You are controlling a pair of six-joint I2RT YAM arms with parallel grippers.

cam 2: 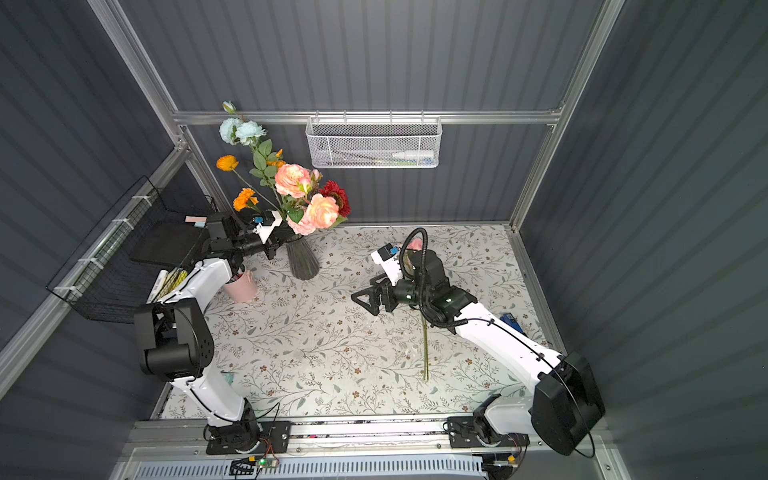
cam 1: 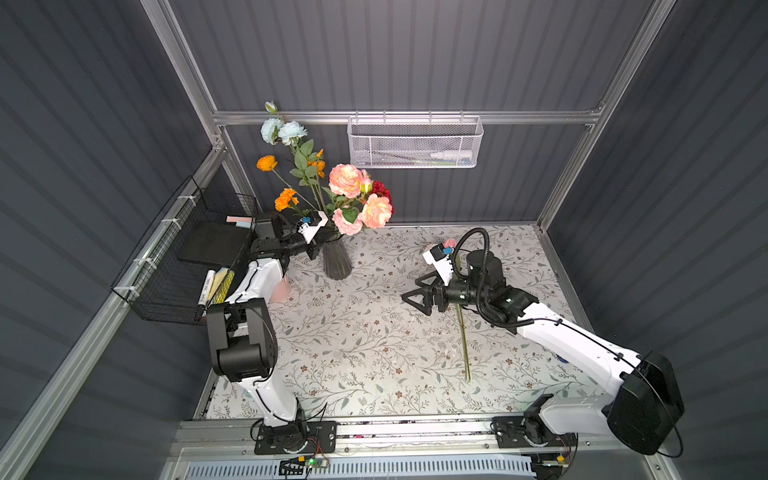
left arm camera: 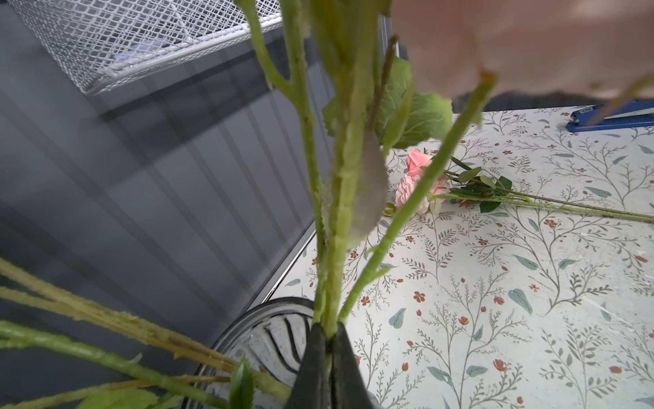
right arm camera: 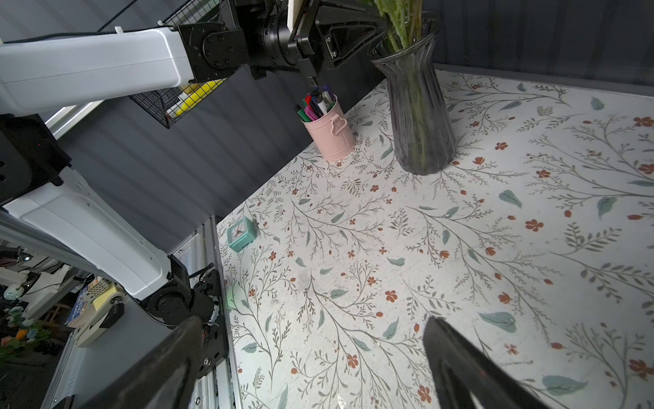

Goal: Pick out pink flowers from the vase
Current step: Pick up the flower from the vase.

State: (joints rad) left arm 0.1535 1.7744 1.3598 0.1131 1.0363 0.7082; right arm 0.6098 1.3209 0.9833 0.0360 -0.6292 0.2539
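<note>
The dark ribbed glass vase (cam 1: 336,259) (cam 2: 302,259) (right arm camera: 417,106) stands at the back left of the table and holds a mixed bunch. Pink flowers (cam 1: 347,180) (cam 2: 322,210) lean out over its right side. My left gripper (left arm camera: 327,336) (right arm camera: 375,24) is shut on a thick green stem (left arm camera: 339,226) just above the vase rim (left arm camera: 254,318); that stem runs up toward a blurred pink bloom. Another pink flower (left arm camera: 417,180) lies on the table, its stem (cam 1: 464,345) (cam 2: 424,349) passing under my right arm. My right gripper (cam 1: 409,289) (cam 2: 360,289) (right arm camera: 311,324) hovers open and empty over mid-table.
Orange blooms (cam 1: 286,199), a dark red flower (cam 1: 382,191) and pale blue flowers (cam 1: 282,131) share the vase. A pink cup of pens (right arm camera: 329,131) (cam 2: 241,286) stands left of it. Also here: teal clock (right arm camera: 240,232), blue stapler (left arm camera: 608,118), black wire basket (cam 1: 187,257), white mesh basket (cam 1: 415,141).
</note>
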